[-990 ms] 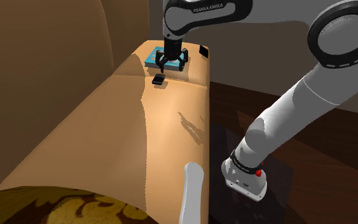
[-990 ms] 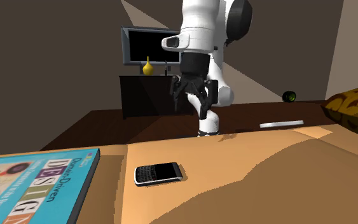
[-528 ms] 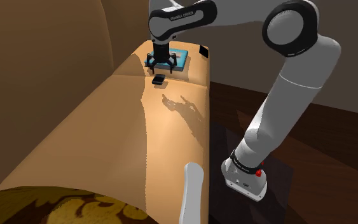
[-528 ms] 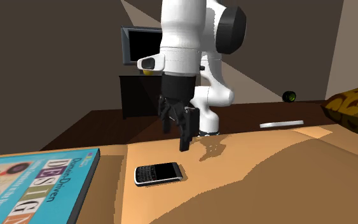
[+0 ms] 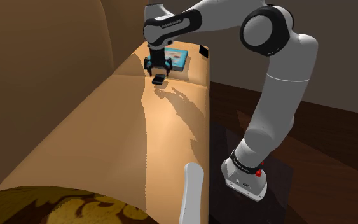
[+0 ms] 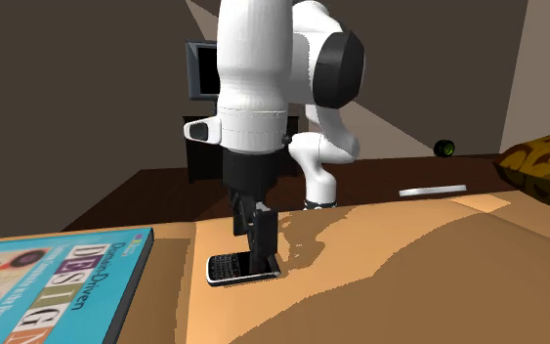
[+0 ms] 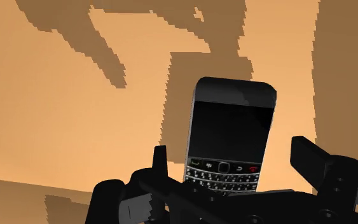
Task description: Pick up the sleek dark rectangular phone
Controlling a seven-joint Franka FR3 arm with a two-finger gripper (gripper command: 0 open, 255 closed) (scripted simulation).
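gripper low over the phone, fingers apart

gripper (image 6: pixel 256 252) hangs just above the phone (image 6: pixel 233 267), which lies flat, screen up, on the tan surface (image 6: pixel 409 274), near a teal-covered book (image 6: pixel 48 283) at the second exterior view's left. in the wrist view the two black fingers (image 7: pixel 160 159) stand open, one on each side of the phone's keypad end, and neither visibly touches it. in the shoulder view the gripper (image 5: pixel 158 67) sits right over the phone, with the book (image 5: pixel 176 58) behind it.

judged from this, the step in hand is the final approach before the grasp; nothing is held yet. the next move seems to call for a short drop until the fingertips bracket the phone's long edges, then a close across its narrow width. the phone is thin and lies flat, so the fingers would need to reach almost to the surface to catch the edges rather than slide over the top.
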